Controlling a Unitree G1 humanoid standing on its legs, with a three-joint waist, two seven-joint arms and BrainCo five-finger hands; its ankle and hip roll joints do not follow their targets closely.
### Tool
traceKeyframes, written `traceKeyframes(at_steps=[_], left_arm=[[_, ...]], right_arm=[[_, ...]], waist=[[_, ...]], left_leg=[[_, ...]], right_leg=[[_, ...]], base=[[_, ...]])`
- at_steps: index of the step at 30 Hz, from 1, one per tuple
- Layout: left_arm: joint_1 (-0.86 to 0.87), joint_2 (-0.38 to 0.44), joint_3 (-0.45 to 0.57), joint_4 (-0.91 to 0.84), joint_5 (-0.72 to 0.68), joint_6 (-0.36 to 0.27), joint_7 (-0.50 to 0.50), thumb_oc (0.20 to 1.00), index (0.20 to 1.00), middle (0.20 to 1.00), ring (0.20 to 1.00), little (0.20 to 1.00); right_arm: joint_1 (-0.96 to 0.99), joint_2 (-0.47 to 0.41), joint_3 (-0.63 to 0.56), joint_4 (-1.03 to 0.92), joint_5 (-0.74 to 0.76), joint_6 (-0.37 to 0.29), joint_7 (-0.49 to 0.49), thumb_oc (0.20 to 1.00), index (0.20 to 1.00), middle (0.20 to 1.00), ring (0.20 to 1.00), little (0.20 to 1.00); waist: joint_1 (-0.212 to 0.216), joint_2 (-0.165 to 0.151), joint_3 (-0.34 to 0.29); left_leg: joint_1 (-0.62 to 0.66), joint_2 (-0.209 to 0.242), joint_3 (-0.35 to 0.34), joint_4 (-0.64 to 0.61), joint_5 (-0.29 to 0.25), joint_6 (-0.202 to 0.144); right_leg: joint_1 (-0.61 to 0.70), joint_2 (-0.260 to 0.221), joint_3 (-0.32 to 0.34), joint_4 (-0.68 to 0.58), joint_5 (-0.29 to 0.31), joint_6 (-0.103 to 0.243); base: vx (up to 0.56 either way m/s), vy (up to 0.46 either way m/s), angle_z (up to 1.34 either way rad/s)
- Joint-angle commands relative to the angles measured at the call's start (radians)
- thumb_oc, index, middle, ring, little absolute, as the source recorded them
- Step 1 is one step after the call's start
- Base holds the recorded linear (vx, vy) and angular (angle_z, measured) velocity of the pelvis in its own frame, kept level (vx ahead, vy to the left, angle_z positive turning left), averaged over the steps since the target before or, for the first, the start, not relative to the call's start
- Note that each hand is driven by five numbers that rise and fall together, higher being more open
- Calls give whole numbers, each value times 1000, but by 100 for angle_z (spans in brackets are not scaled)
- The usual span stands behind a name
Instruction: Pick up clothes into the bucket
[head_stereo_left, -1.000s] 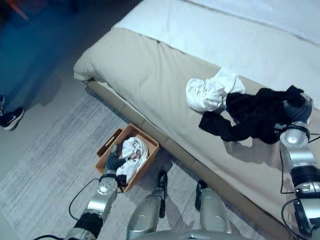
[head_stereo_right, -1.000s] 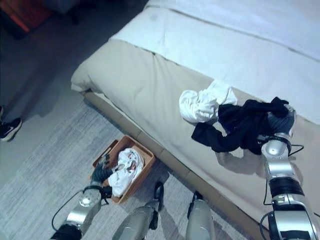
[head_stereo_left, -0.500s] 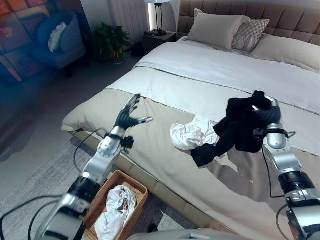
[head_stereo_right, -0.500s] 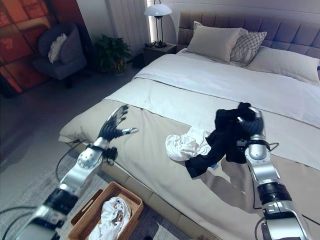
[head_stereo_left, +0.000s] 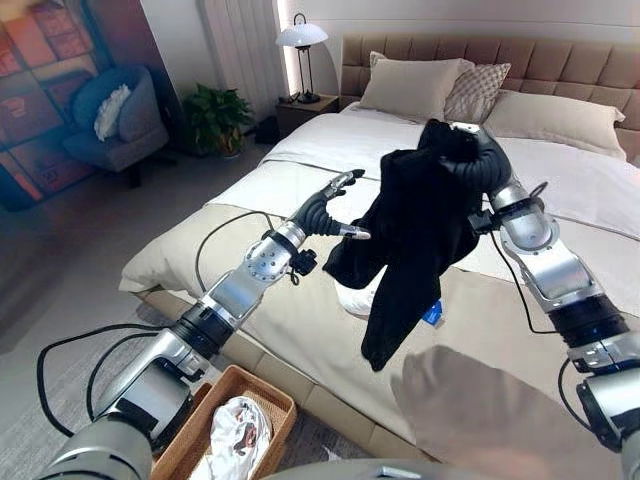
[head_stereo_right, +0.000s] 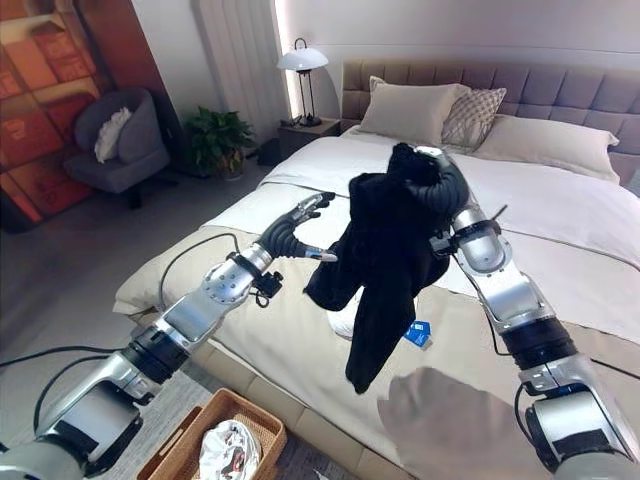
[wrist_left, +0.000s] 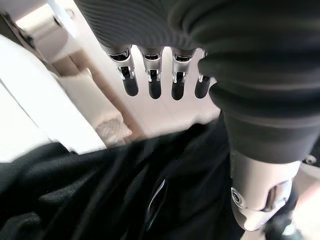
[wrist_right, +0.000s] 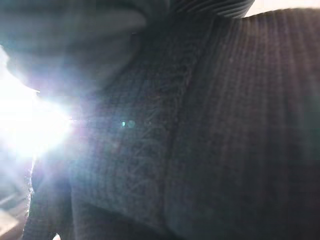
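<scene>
A black garment (head_stereo_left: 410, 240) hangs in the air above the bed (head_stereo_left: 250, 250), dangling from my right hand (head_stereo_left: 478, 160), which is shut on its top. The right wrist view shows its dark knit fabric (wrist_right: 200, 140) from very close. My left hand (head_stereo_left: 318, 212) is raised beside the garment's left edge, open, with straight fingers (wrist_left: 150, 85) and the thumb tip at the cloth. A white garment (head_stereo_left: 355, 298) lies on the bed, mostly hidden behind the black one. The brown wicker basket (head_stereo_left: 270, 395) stands on the floor by the bed's foot with white clothes (head_stereo_left: 232, 435) in it.
A small blue item (head_stereo_left: 432, 313) lies on the bed near the white garment. Pillows (head_stereo_left: 410, 90) sit at the headboard. A lamp (head_stereo_left: 298, 38), a plant (head_stereo_left: 215, 115) and a blue armchair (head_stereo_left: 115, 120) stand at the far left.
The camera has tilted up. My right hand has lifted the black garment off the bed. My left hand has risen from the basket to the garment's side.
</scene>
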Motion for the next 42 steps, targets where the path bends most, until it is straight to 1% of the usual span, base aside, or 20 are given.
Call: traceKeyframes(at_steps=[1,4,7,8,10,13,16,17,21,24,26,28,29,32,34,37,38,39,40,42], left_arm=[[-135,-28,-43,94,-21,-14,-22,1000,1000,1000,1000,1000],[-157,-47,-61,101,14,-6,-32,1000,1000,1000,1000,1000],[-157,-82,-57,127,48,6,-23,1000,1000,1000,1000,1000],[-155,-106,-47,148,47,10,-16,1000,1000,1000,1000,1000],[-151,-125,-45,156,32,12,-18,1000,1000,1000,1000,1000],[-140,-173,-50,169,-84,21,-36,1000,1000,1000,1000,1000],[-131,-202,-81,139,-274,42,-72,1000,1000,1000,1000,1000],[-131,-202,-81,139,-275,42,-72,1000,1000,1000,1000,1000],[-130,-200,-120,96,-424,76,-103,1000,1000,1000,1000,1000],[-133,-198,-139,87,-469,87,-106,1000,1000,1000,1000,1000],[-121,-212,-157,71,-590,107,-123,1000,1000,1000,1000,1000],[-121,-212,-157,71,-591,107,-123,1000,1000,1000,1000,1000],[-111,-213,-170,48,-680,131,-149,1000,1000,1000,1000,1000],[-95,-199,-184,26,-720,141,-154,1000,1000,1000,1000,1000],[-92,-189,-188,20,-721,140,-149,1000,1000,1000,1000,1000],[-88,-196,-187,29,-712,140,-139,1000,1000,1000,1000,1000],[-84,-201,-187,31,-712,140,-138,950,950,950,950,950],[-79,-206,-186,31,-709,142,-138,843,843,843,843,843],[-69,-211,-181,34,-710,141,-133,200,200,200,200,200],[-63,-214,-177,36,-710,140,-129,200,200,200,200,200]], right_arm=[[-110,-34,-2,-61,37,-80,-5,200,200,200,200,200],[-112,-30,-1,-97,36,-83,5,200,200,200,200,200],[-101,-19,-5,-161,39,-89,21,200,200,200,200,200],[-97,-12,-2,-200,40,-93,34,200,200,200,200,200],[-96,-7,1,-223,47,-95,45,200,200,200,200,200],[-90,9,10,-262,77,-94,71,200,200,200,200,200],[-83,12,28,-295,108,-93,96,200,200,200,200,200],[-83,12,28,-295,108,-93,96,200,200,200,200,200],[-77,15,46,-312,133,-84,115,200,200,200,200,200],[-70,20,52,-313,153,-80,118,200,200,200,200,200],[-67,35,64,-313,164,-75,121,200,200,200,200,200],[-67,35,64,-313,164,-75,121,200,200,200,200,200],[-71,42,71,-308,172,-72,126,200,200,200,200,200],[-67,52,83,-295,187,-70,131,200,200,200,200,200],[-62,59,87,-289,202,-67,134,200,200,200,200,200],[-49,86,89,-282,256,-68,142,200,200,200,200,200],[-45,95,88,-284,271,-67,145,200,200,200,200,200],[-39,104,88,-286,292,-65,148,200,200,200,200,200],[-27,124,87,-289,342,-63,160,200,200,200,200,200],[-22,134,88,-291,369,-62,165,200,200,200,200,200]], waist=[[17,-71,-77],[17,-72,-79],[16,-73,-80],[16,-75,-79],[16,-75,-78],[14,-74,-77],[6,-68,-78],[6,-68,-78],[0,-61,-79],[-4,-60,-80],[-8,-59,-79],[-8,-59,-79],[-10,-58,-79],[-10,-56,-78],[-9,-57,-78],[-7,-57,-73],[-6,-57,-73],[-6,-58,-72],[-5,-60,-70],[-4,-61,-68]], left_leg=[[8,-11,-22,95,-152,-1],[16,-7,-24,93,-153,-2],[20,-6,-29,90,-151,-2],[21,-5,-32,89,-150,-1],[21,-5,-33,90,-149,-1],[20,-5,-35,89,-147,1],[14,-6,-33,89,-142,2],[14,-6,-33,89,-142,2],[5,-9,-31,88,-136,2],[2,-9,-33,88,-134,2],[-4,-11,-32,88,-130,2],[-4,-11,-32,88,-130,2],[-7,-10,-30,87,-129,1],[-3,-9,-27,84,-134,0],[-14,-11,-27,86,-125,1],[-10,-10,-28,84,-129,1],[-11,-10,-29,84,-129,1],[-12,-11,-28,85,-129,2],[-15,-12,-27,87,-129,3],[-16,-12,-28,88,-129,4]], right_leg=[[-47,-52,-17,93,-17,46],[-35,-51,-22,92,-21,45],[-31,-49,-26,93,-25,44],[-30,-49,-28,93,-25,43],[-30,-50,-29,93,-25,43],[-32,-52,-28,95,-23,43],[-39,-55,-27,93,-14,45],[-40,-55,-27,93,-14,45],[-50,-58,-24,94,-7,46],[-55,-58,-23,94,-6,47],[-61,-59,-20,96,-2,47],[-61,-59,-20,96,-2,47],[-67,-60,-19,96,2,48],[-67,-58,-16,93,0,49],[-76,-61,-16,94,9,48],[-73,-59,-17,95,4,48],[-74,-59,-17,96,4,47],[-75,-59,-17,95,4,47],[-77,-59,-16,96,5,47],[-79,-59,-15,97,6,46]], base=[[0,0,0],[0,0,0],[0,0,0],[0,0,0],[-13,1,6],[-8,1,2],[-11,5,0],[0,0,0],[-15,8,0],[0,0,0],[-35,11,0],[0,0,0],[-31,9,0],[-14,3,-2],[-31,9,-9],[-18,3,-7],[0,0,0],[-33,3,0],[0,0,0],[0,0,0]])
